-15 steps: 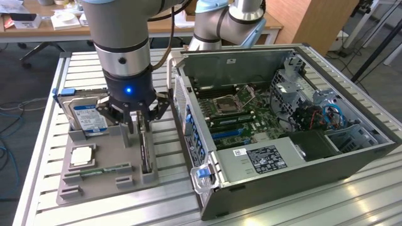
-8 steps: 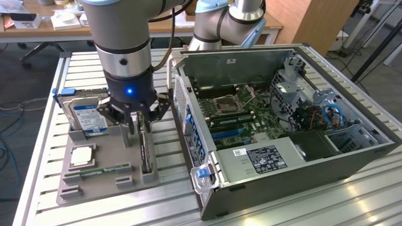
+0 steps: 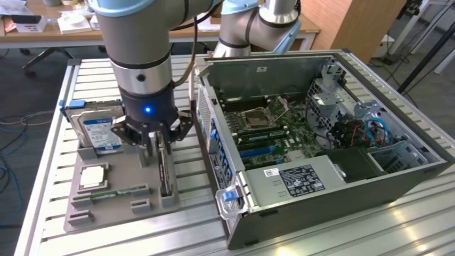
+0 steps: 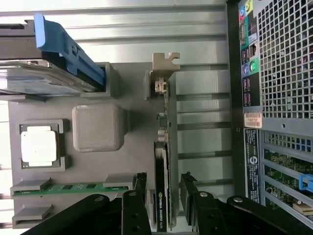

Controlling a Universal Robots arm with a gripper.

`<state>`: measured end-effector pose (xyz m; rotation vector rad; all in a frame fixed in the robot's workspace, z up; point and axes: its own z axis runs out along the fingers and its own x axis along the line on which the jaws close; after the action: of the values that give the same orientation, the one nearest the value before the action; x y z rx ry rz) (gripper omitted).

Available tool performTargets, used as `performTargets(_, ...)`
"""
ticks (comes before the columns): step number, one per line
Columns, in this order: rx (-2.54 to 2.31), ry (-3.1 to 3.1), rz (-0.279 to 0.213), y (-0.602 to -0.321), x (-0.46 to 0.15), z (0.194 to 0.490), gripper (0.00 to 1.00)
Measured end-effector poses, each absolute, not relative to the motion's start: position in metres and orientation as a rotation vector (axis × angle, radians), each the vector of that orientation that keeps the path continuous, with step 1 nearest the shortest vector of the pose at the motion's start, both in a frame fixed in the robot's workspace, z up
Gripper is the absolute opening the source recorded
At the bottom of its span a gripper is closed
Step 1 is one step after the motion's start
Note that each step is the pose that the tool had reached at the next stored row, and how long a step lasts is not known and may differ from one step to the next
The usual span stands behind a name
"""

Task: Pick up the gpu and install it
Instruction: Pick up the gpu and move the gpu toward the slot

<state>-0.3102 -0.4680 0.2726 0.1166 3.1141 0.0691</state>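
A slatted aluminium table (image 3: 398, 226) (image 4: 146, 29) carries two things. A grey parts tray (image 3: 122, 168) (image 4: 139, 142) lies flat near the table's edge on the exterior view's left, its base resting across the slats. An open computer case (image 3: 355, 192) (image 4: 286, 73) lies on its side just beside the tray and reaches towards the opposite edge, with a narrow strip of bare slats between the two.

Robotics lab or test workshop, by every sign. Grey robot arm (image 3: 142, 69) and a second arm (image 3: 245, 26) over a slotted aluminium worktop (image 3: 398, 224) carrying an opened computer case (image 3: 341, 205) and a grey parts fixture (image 3: 121, 184). Behind, a cluttered second worktop (image 3: 42, 38), loose cables (image 3: 18, 121) on the floor.
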Motion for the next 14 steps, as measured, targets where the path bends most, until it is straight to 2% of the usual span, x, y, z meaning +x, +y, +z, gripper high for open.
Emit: performTargets(14, 0.117, 3.114, 0.069, -0.469, -0.309, 0.256, 0.41)
